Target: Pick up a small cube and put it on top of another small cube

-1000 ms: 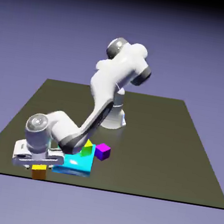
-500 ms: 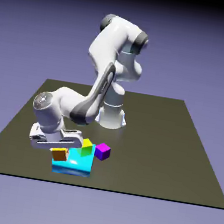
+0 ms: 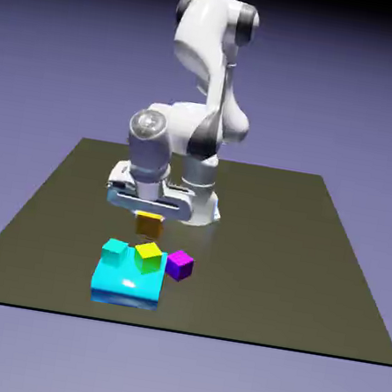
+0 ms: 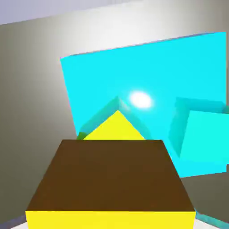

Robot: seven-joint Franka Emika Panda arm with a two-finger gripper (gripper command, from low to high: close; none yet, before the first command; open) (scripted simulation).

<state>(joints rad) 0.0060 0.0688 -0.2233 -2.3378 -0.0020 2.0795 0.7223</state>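
gripping the orange-brown cube (image 3: 148, 225) between closed fingers, holding it aloft (pick-up done, by the look), still needing stacking.

Place: a physics simulation, all rendered
Backdrop: plain blue-violet, fading to black at twelve o'clock in the exterior view
Table: one flat dark olive tabletop (image 3: 263, 246), plain and sharp-edged
Robot: a white Franka Panda arm (image 3: 185, 127) based on it
Blocks: plain, brightly coloured test shapes, like the purple cube (image 3: 179, 266) and cyan block (image 3: 127, 285)
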